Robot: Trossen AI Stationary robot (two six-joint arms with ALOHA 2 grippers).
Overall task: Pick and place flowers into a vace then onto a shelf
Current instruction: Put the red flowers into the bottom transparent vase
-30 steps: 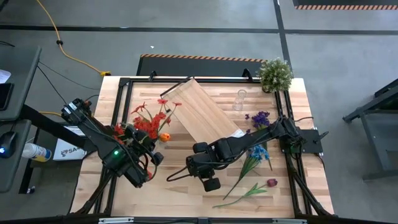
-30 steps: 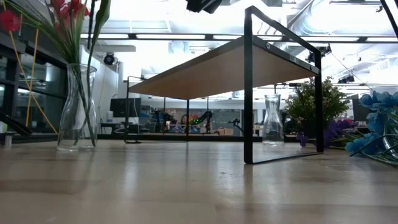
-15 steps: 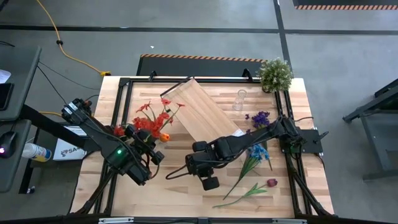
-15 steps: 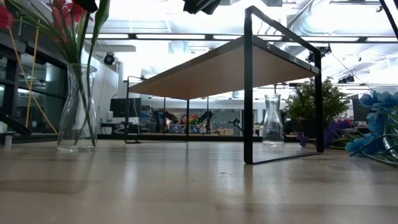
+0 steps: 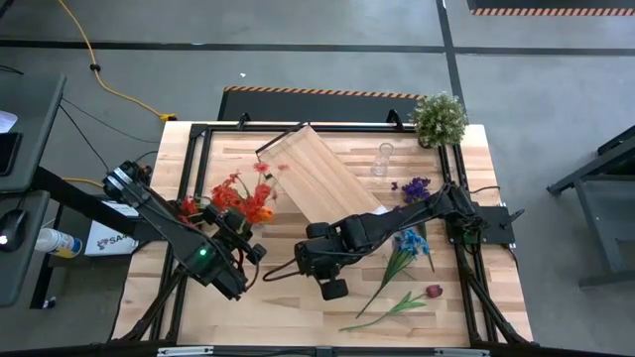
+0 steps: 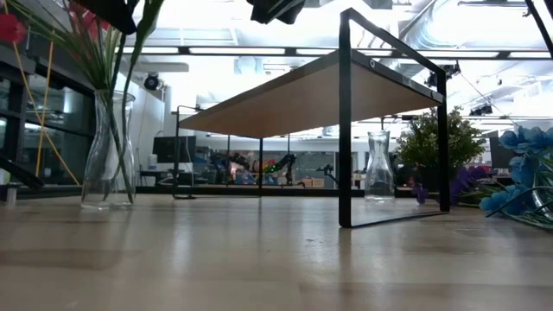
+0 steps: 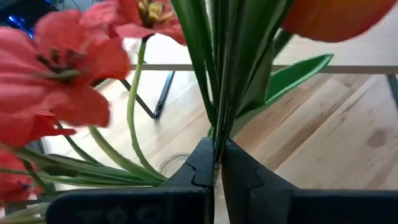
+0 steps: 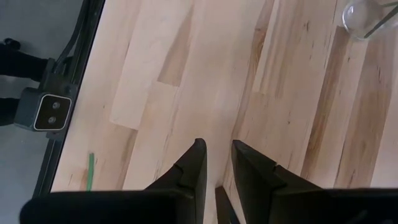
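A bunch of flowers (image 5: 241, 195) with red and orange blooms stands in a clear glass vase (image 6: 107, 149) at the table's left. Their green stems (image 6: 121, 95) run down into it. My left gripper (image 7: 215, 163) is shut on the stems above the vase; it shows dark at the low view's top left (image 6: 115, 9). My right gripper (image 8: 217, 163) hangs over bare wood near the table's middle (image 5: 333, 289), slightly open with nothing between its fingers. The shelf (image 5: 319, 178) stands on its black frame (image 6: 346, 130) behind it. My left gripper pinches the green stems (image 7: 216, 134) between its two fingers, below the blooms and above the vase's rim. The fingers come slanting down from the table's near left and lie across the stems. The stems stand roughly upright, their lower parts inside the vase.
An empty glass vase (image 5: 382, 159) and a bushy potted plant (image 5: 439, 119) stand at the far right. Blue (image 5: 411, 244), purple (image 5: 416, 188) and dark red (image 5: 434, 291) flowers lie on the table's right side. A camera box (image 8: 53, 111) sits at the table's edge.
My left gripper has sunk toward the vase, still shut on the stems. The blooms have come lower and drawn closer together over the vase.
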